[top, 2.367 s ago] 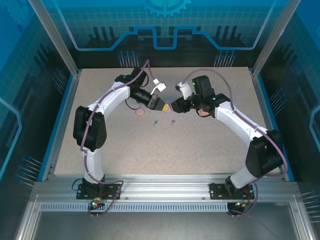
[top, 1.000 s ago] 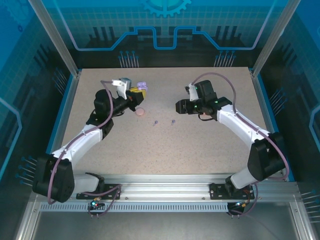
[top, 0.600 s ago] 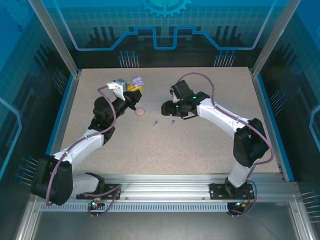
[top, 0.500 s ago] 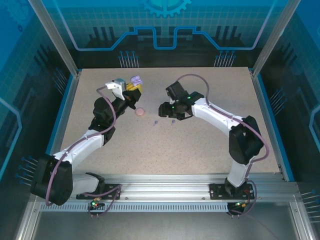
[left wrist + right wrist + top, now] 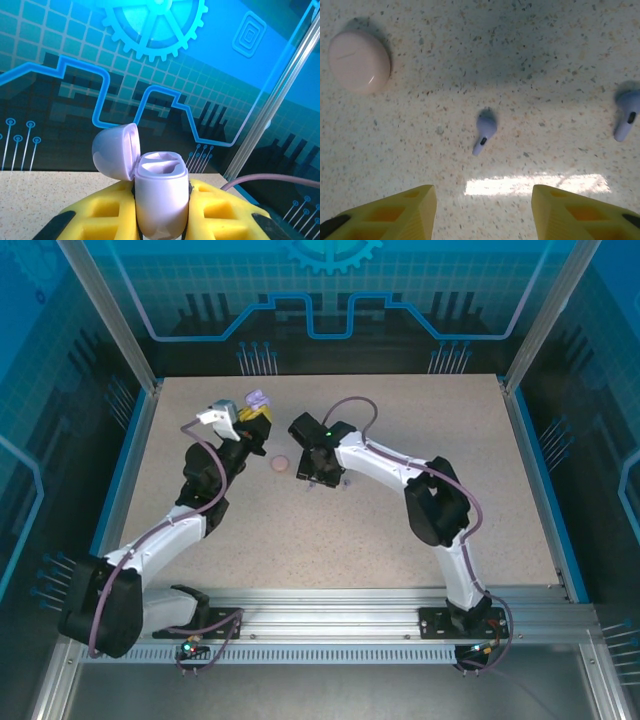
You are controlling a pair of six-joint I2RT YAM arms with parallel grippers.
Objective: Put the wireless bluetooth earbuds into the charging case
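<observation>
Top view. The left fingers (image 5: pixel 262 420) are raised over the far left of the surface (image 5: pixel 420 540), pinching the purple charging case (image 5: pixel 257 399). The right arm (image 5: pixel 370 455) reaches across the middle, its head over two purple earbuds. One purple earbud (image 5: pixel 310 487) lies at 6 o'clock of the head and the second purple earbud (image 5: pixel 347 483) at about 4 o'clock. A pink case (image 5: pixel 281 464) lies at 9 o'clock. The right arm is much the nearer to the buds.

Left wrist view. Yellow ribbed fingers are pressed against both flanks of the case. The case is smooth, glossy, rounded and upright. Its domed lid (image 5: pixel 116 150) is hinged open toward 10 o'clock and two moulded sockets show.

Right wrist view. The right fingers (image 5: pixel 390 212) are spread wide with nothing between them. The nearer earbud lies flat at 12 o'clock of the gap, apart from both tips. Its bulb points to 1 o'clock and its stem to 7, so the long axis runs nearly square to the closing line. The second bud is at 3 o'clock and the closed, glossy pink case at 10. The surface is speckled and glary.

Judgement: descend straight. The bud is tiny and slick, so it may skid.
</observation>
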